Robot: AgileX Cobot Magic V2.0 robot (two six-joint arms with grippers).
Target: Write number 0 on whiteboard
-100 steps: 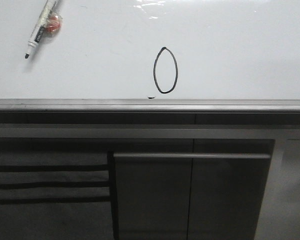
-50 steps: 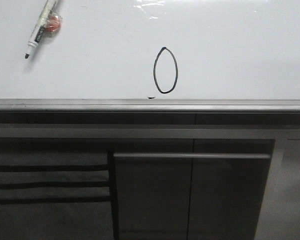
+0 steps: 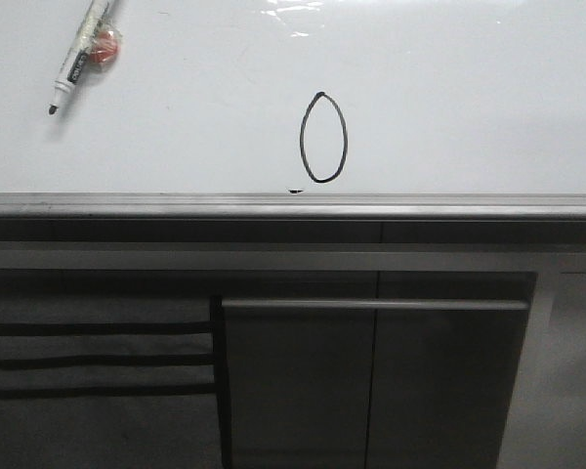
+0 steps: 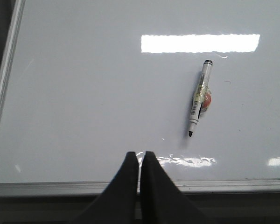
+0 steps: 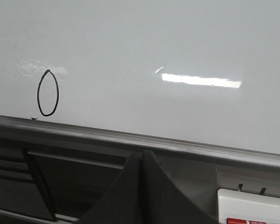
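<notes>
Two grippers are seen only in the wrist views, each with its jaws pressed together on nothing: the left gripper (image 4: pixel 139 161) low over the near rim, the right gripper (image 5: pixel 141 161) held back over the grey cabinet fronts (image 3: pixel 371 381). In the front view, beyond the rim, the whiteboard (image 3: pixel 488 107) fills the upper half. The number 0 (image 3: pixel 323 138) is drawn just past the near rim, at about 12 o'clock from the picture's middle; its loop is closed, so the task is judged done. A tiny black speck (image 3: pixel 294 191) lies at its 7 o'clock. Farther off, at 10 o'clock, an uncapped marker (image 3: pixel 78 59) rests on the board. Fresh ink could be smeared should an arm sweep over it; the marker could roll or dry out. Nothing is seen blocking either arm
</notes>
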